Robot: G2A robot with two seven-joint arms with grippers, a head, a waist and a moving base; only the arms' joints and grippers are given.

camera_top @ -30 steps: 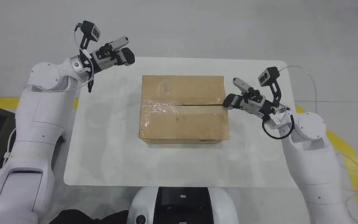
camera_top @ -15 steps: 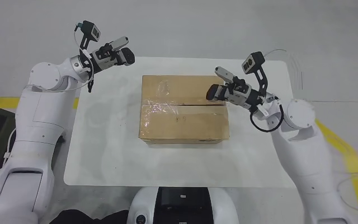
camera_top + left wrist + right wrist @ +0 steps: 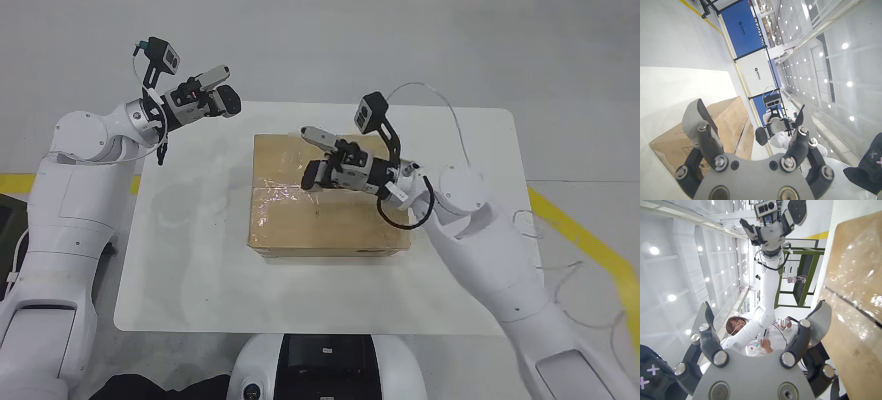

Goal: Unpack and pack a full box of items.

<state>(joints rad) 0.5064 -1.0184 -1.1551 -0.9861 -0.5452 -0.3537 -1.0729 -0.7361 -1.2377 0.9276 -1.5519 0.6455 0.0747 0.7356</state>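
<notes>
Your count: one cardboard box (image 3: 300, 225), sitting on one white table (image 3: 200, 270). You have two grippers: one right gripper (image 3: 310, 157) over the box's top, one left gripper (image 3: 225, 87) off the box's far left corner.

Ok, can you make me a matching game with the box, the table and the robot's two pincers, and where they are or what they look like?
Things:
1. cardboard box
2. table
3. left pincer
4. right pincer

Matches:
A. open, above the box's top
B. brown, flaps shut under clear tape
C. open, by the table's far left corner, away from the box
D. white, with the box standing on it

Pairs: 1-B, 2-D, 3-C, 4-A
</notes>
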